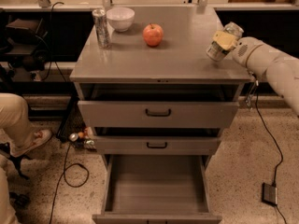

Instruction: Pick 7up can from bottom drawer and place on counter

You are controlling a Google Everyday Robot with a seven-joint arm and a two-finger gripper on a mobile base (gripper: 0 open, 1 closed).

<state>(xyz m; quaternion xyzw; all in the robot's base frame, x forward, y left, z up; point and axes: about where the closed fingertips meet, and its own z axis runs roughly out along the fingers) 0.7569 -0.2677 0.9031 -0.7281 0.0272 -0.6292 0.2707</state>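
One short silver can, the 7up can (216, 52), is being gripped by the gripper (224, 41), with a yellow finger pad (225, 39) being pressed against its side. The can is being held tilted over the right edge of the counter (177, 57); whether it is touching that surface cannot be told. Below, the bottom drawer (156, 185) is being shown pulled far out, well apart from the can. Toward the counter's back, a tall slim can (101, 28), a white bowl (120, 18) and a red apple (153, 34) are being supported, upright and near one another. At the left edge, a leg in beige trousers (16, 120) is being shown.
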